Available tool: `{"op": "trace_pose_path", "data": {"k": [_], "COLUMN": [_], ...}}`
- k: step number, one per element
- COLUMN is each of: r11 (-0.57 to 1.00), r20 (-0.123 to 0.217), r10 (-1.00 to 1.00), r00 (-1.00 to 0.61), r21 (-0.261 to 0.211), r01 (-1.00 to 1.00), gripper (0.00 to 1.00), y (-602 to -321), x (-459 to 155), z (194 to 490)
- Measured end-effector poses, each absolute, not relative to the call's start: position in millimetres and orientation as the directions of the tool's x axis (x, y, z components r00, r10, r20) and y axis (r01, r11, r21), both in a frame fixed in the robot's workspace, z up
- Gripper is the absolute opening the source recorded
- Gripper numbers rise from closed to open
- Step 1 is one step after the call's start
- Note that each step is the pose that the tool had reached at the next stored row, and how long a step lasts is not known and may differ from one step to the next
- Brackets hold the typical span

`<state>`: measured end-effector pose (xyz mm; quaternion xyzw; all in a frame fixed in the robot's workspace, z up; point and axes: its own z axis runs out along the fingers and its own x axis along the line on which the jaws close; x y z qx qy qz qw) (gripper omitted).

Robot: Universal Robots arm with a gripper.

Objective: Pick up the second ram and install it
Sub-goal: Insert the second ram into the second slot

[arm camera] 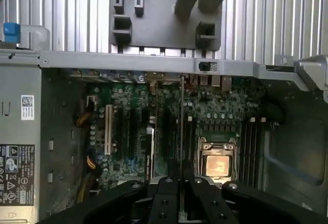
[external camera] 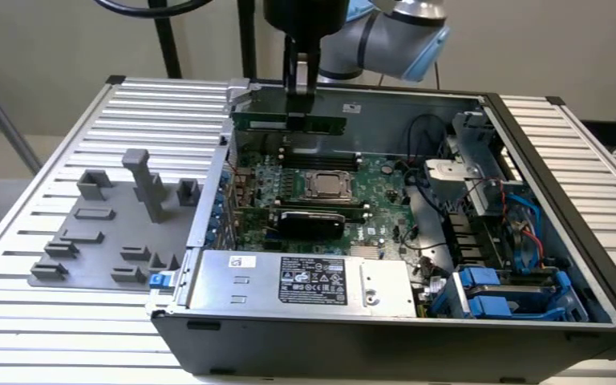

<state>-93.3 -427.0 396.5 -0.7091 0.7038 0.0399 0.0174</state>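
Green second ram [external camera: 265,121] in fingers [external camera: 299,76], motherboard [external camera: 381,172], processor [external camera: 326,186] below

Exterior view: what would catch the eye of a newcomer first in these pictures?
The open computer case fills the middle, with the green motherboard and its silver processor inside. Above the motherboard the gripper holds the second ram level. A grey fixture tray lies at the exterior view's left.
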Motion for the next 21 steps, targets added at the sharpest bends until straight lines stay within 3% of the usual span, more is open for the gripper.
{"op": "trace_pose_path", "data": {"k": [11, 21], "r11": [-0.009, 0.014], "r20": [-0.081, -0.081], "r10": [-0.997, -0.997], "r00": [0.007, -0.016], "r21": [0.031, 0.031], "r01": [-0.999, -0.999], "gripper": [0.0, 0.0], "y": [-383.9, -379.1], "x": [-72.3, -49.4], "z": [378.4, 363.7]}}
